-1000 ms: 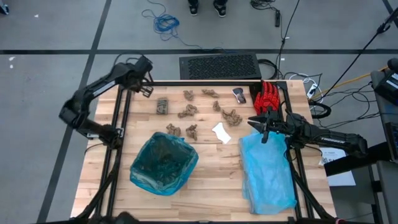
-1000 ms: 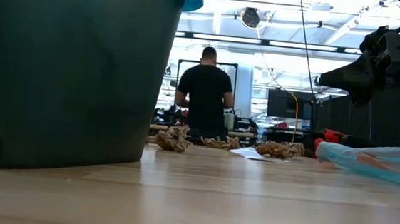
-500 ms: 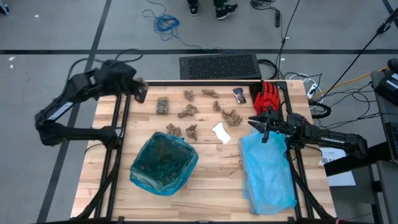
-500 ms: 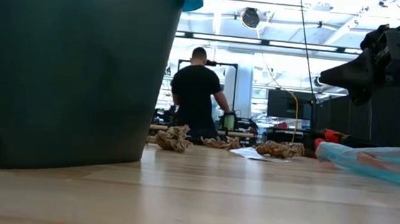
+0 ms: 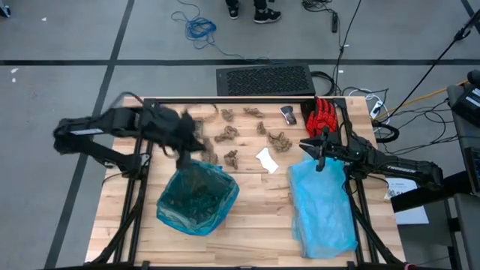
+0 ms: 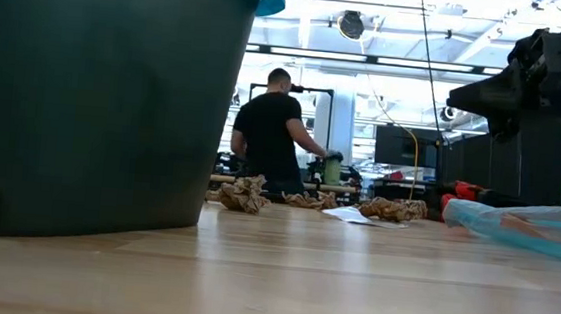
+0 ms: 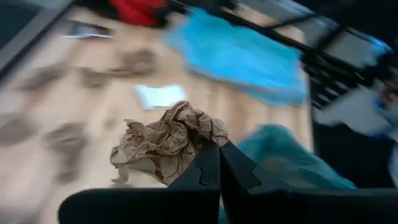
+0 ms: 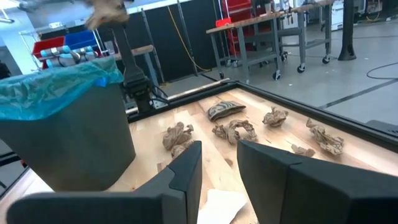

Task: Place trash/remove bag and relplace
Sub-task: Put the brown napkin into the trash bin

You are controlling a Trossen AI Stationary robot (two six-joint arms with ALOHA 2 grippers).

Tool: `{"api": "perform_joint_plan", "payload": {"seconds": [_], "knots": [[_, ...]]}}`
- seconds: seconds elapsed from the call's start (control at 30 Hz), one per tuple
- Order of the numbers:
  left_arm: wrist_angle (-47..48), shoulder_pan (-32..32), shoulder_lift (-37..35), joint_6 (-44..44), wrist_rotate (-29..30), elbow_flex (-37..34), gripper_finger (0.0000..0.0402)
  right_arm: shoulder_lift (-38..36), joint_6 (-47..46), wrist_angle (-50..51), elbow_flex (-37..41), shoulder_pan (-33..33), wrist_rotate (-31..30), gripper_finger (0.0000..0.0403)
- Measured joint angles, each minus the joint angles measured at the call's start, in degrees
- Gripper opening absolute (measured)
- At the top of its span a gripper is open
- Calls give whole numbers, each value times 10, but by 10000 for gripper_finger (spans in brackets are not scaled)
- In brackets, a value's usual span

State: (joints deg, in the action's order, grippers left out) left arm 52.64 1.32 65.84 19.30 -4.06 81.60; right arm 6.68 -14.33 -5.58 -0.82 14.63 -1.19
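Dark jointed arms, black angular claw fingers (image 8: 186,180)

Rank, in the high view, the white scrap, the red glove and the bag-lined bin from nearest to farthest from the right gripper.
From the right gripper:
1. Red glove, just behind it at the table's far edge.
2. White scrap, toward the table's middle.
3. Bag-lined bin, far across on the left.

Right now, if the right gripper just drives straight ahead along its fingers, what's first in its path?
Probably the white scrap, lying on the table just past the right gripper. Beyond it, the brown paper scraps. Depth is unclear, since the gripper hangs above the tabletop.
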Motion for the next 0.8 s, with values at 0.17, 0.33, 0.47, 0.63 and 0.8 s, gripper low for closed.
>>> {"api": "perform_joint_plan", "payload": {"seconds": [0.17,0.33,0.47,0.63,0.8], "knots": [[-7,86,55,58,-6,0,0,0,2,-8,-7,0,14,96],[-7,149,82,125,3,0,0,7,4,-23,-23,0,43,96],[5,182,101,173,20,0,0,31,5,-29,-44,-1,63,96],[42,201,132,207,40,0,0,88,19,-29,-88,-1,89,96],[46,198,163,209,48,0,0,169,35,-28,-143,-1,132,96]]}}
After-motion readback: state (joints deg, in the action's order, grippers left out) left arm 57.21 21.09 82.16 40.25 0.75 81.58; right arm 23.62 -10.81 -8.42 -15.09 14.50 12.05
